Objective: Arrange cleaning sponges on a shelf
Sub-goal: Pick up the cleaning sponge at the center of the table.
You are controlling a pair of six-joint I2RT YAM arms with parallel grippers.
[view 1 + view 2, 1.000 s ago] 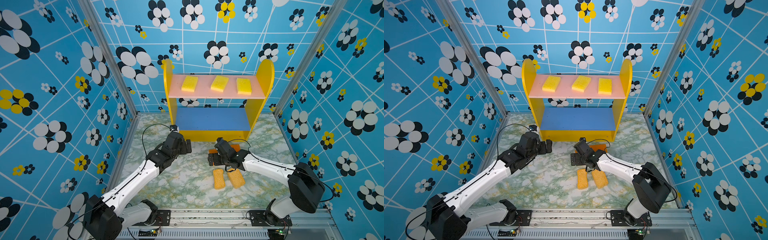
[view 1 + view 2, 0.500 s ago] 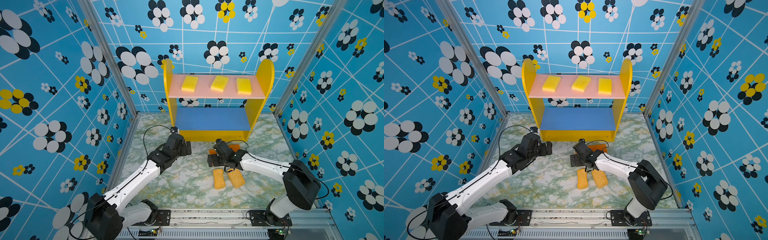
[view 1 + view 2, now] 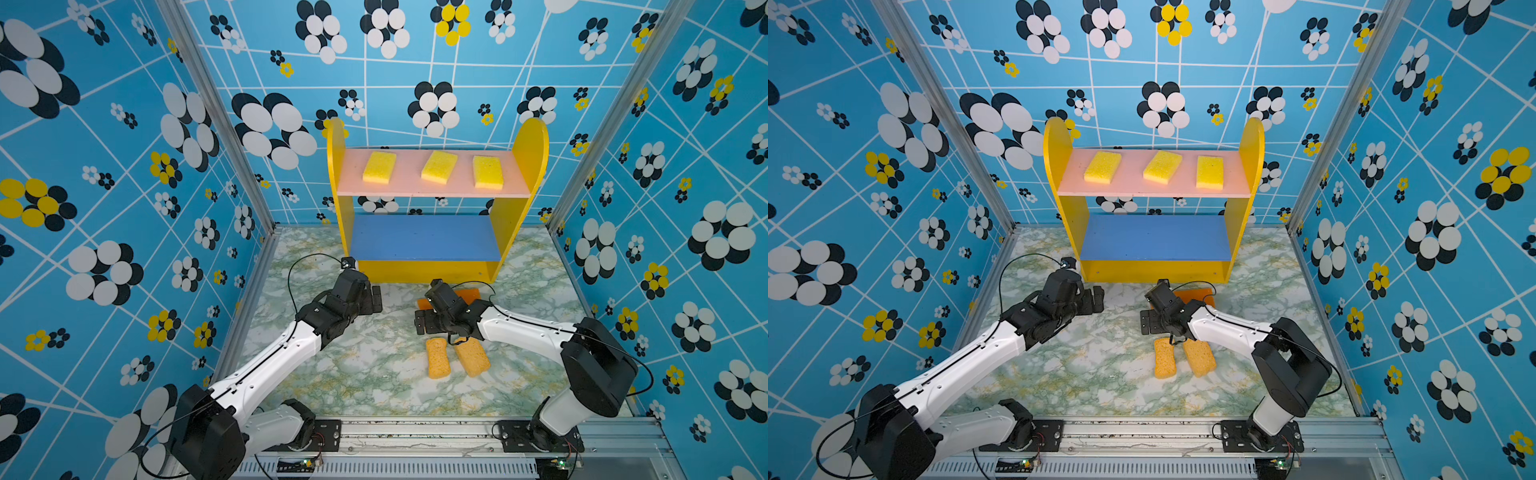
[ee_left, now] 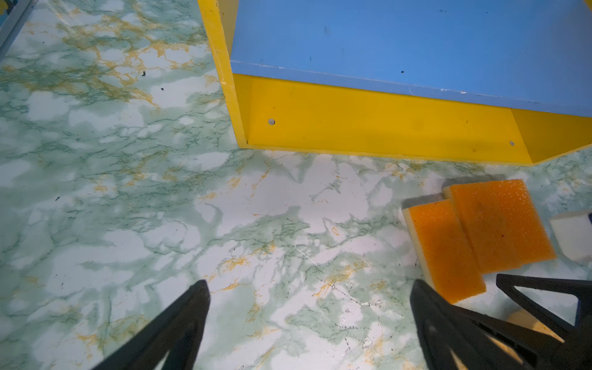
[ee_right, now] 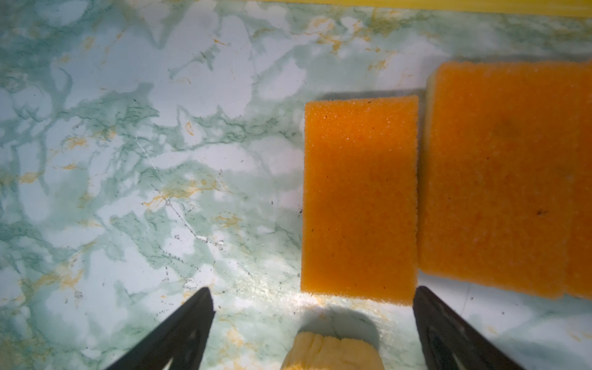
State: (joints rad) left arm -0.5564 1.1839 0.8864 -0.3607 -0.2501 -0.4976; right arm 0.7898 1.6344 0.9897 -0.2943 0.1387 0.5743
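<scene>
We see the shelf (image 3: 432, 266) at the back of the marbled counter (image 3: 374, 374), with three yellow sponges (image 3: 434, 167) lying in a row, apart from each other, on its pink upper board (image 3: 415, 187); the blue lower board (image 3: 424, 239) is bare. The left gripper (image 3: 376, 297) hangs over the counter just in front of the shelf's left corner, fingers (image 4: 179, 323) spread wide, nothing between them. The right gripper (image 3: 420, 323) is low over the counter in front of the shelf's base, fingers (image 5: 182, 326) also spread wide and holding nothing. In the right wrist view, one flat orange sponge (image 5: 358, 198) lies just ahead of the fingers, and a second orange sponge (image 5: 512, 173) sits right beside it, looking raised; we cannot tell whether a third lies beneath. In both top views these orange ones are mostly hidden behind the right wrist. Two tan porous sponges (image 3: 438, 357) lie side by side nearer the arm bases, the right one (image 3: 471, 356) partly under the right arm.
</scene>
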